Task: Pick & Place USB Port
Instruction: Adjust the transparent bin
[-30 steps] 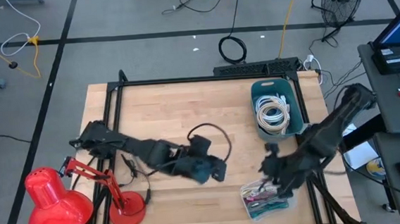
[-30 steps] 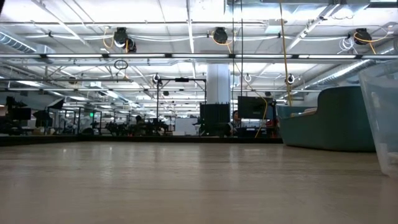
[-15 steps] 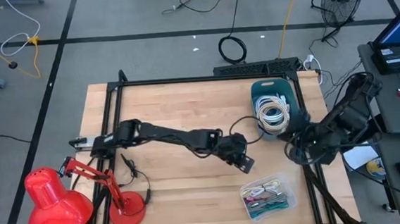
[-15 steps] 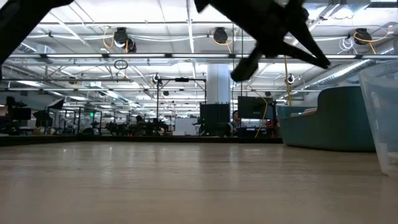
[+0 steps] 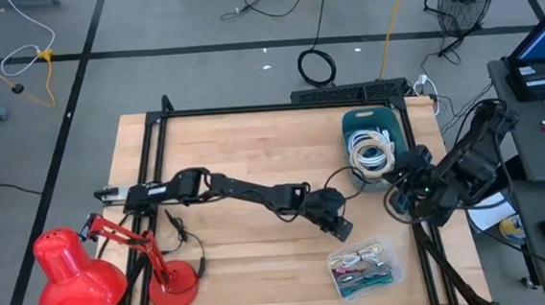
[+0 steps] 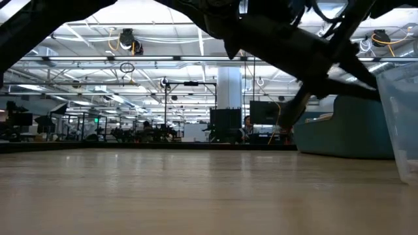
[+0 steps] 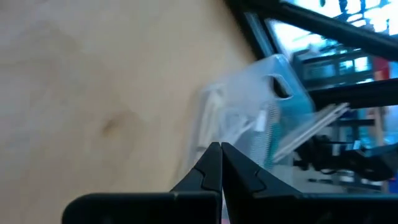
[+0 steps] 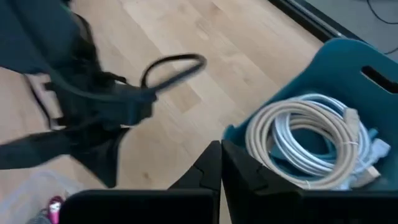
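Note:
A clear plastic box (image 5: 362,266) with several small coloured cables stands near the table's front right. I cannot pick out a USB port on its own. My left gripper (image 5: 343,230) is shut, slanting down just left of and behind the box, with nothing between its fingers; its wrist view has the box (image 7: 249,134) close ahead of the fingertips (image 7: 221,149). A teal bin (image 5: 378,143) with white cable coils (image 8: 311,137) stands at the far right. My right gripper (image 5: 396,194) is shut, raised beside the bin's near end.
A red desk lamp (image 5: 69,272) sits at the near left corner. Black frame rails (image 5: 158,160) run along the table's left and far sides. A black power strip (image 5: 345,93) lies behind the far edge. Bare wood (image 5: 253,154) lies at the table's middle.
My left arm has stretched out from a folded pose, and its gripper has gone down and toward the table's right edge, close to the clear box. My right gripper has drawn back from above the box toward the right edge and the teal bin, turning as it went.

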Robot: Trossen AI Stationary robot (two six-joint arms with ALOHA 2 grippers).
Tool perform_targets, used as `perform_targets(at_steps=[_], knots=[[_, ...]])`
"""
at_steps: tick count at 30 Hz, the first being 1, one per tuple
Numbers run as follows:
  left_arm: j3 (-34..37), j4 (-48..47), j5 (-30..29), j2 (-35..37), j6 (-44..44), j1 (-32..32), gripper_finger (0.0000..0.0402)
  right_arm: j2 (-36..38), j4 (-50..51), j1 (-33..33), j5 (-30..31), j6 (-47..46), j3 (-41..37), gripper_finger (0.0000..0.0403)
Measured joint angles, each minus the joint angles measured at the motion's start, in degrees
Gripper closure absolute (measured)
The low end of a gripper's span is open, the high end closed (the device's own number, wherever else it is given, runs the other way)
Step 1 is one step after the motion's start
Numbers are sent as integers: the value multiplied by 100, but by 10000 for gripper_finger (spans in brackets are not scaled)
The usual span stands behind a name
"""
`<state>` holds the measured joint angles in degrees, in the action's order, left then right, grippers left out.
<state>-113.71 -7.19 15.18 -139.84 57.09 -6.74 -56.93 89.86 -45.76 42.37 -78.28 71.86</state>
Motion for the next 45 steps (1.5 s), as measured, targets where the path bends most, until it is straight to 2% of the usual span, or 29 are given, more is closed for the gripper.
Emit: perform_targets(at_steps=[6,20,23,27,29,33,39,45], knots=[[0,469,17,-14,107,-126,401,2,13,0,-37,-161,-200,403],[-2,579,-282,-16,280,-603,401,5,-55,0,-63,-199,-444,403],[0,978,-301,42,113,-623,401,4,-295,0,-182,-39,-654,403],[-12,1656,-429,470,-272,-655,401,4,-1021,2,-366,363,-1157,403],[-16,1664,-451,720,-575,-693,401,4,-1525,20,-406,588,-1510,403],[-9,1251,-481,1160,-1154,-812,401,0,-2892,273,-817,1319,-2368,403],[-13,706,-597,1765,-1470,-976,401,-22,-4930,787,-1315,2320,-3340,403],[-7,165,-922,2211,-1660,-1144,401,-17,-5847,1237,-2132,2969,-3836,403]])
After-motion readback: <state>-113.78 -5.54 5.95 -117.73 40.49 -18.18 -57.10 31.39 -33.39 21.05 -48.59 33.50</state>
